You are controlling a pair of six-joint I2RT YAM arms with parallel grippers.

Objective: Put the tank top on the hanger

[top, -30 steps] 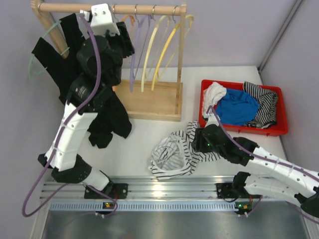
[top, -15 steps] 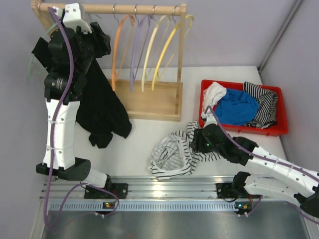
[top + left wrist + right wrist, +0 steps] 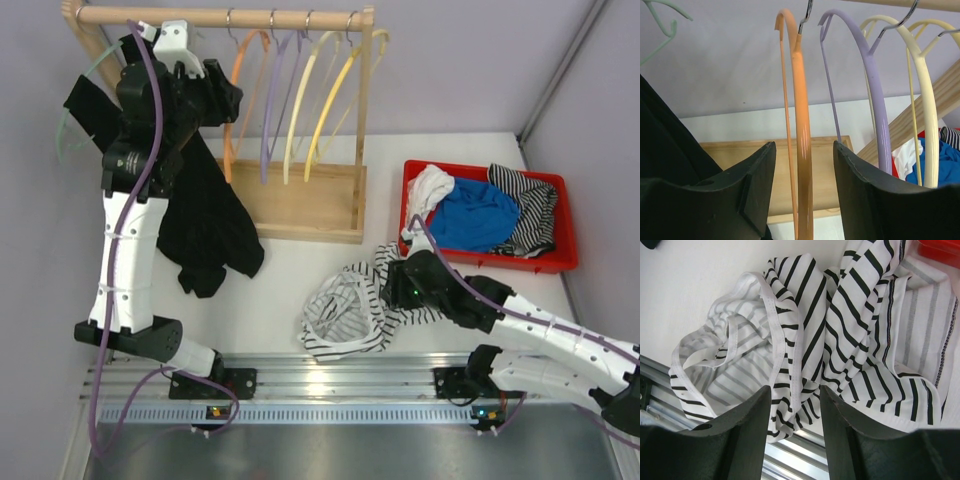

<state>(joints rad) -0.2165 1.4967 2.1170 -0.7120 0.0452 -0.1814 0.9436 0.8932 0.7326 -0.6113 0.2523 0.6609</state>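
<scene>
overhead view: left tool [image 3: 218, 100] has moved down a little and now sits just beside the orange hanger [image 3: 232, 110], with the black top [image 3: 205, 220] hanging below it. right tool [image 3: 400, 285] has barely moved and hovers over the tank top [image 3: 350, 310], which lies crumpled on the desk [image 3: 290, 265] near the red bin [image 3: 560, 262].

left wrist view: left tool [image 3: 804, 145] stands wide, its jaws either side of the orange hanger [image 3: 801, 100] without touching it. the purple hanger [image 3: 875, 100] hangs just beside, outside the jaws. the move looks like lining up to take the hanger, not yet gripped.

right wrist view: right tool [image 3: 796, 390] is narrowly parted and holds nothing, above a seamed edge of the tank top [image 3: 840, 340]. the garment is not yet lifted, so the task is at an early stage.
</scene>
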